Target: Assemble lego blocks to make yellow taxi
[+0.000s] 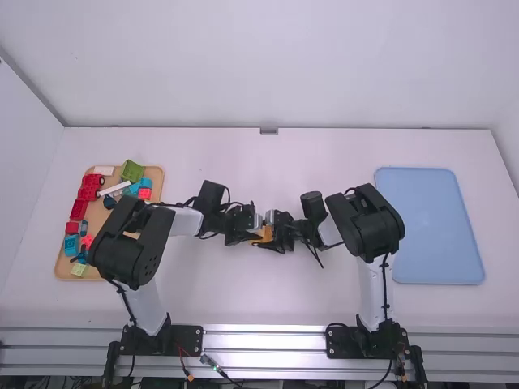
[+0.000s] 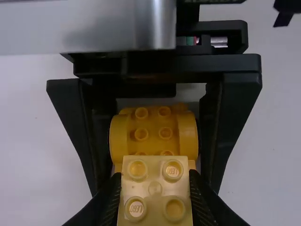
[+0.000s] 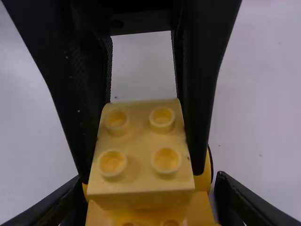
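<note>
Mid-counter assembly, white counter [image 1: 235,300]. Left pincer [image 1: 252,236]: fingers closed on opposite sides of pale yellow square plastic block with four studs [image 2: 155,188]. Right pincer [image 1: 273,236]: facing left one, part open around deeper yellow studded plastic piece with rounded sides [image 2: 153,133]; pale block overlapping it in both wrist views, full seating cannot be told. Left side of counter: light wooden tray [image 1: 97,217] bearing red, blue and green plastic pieces [image 1: 79,209]. Right side: flat pale blue tray [image 1: 430,227].
</note>
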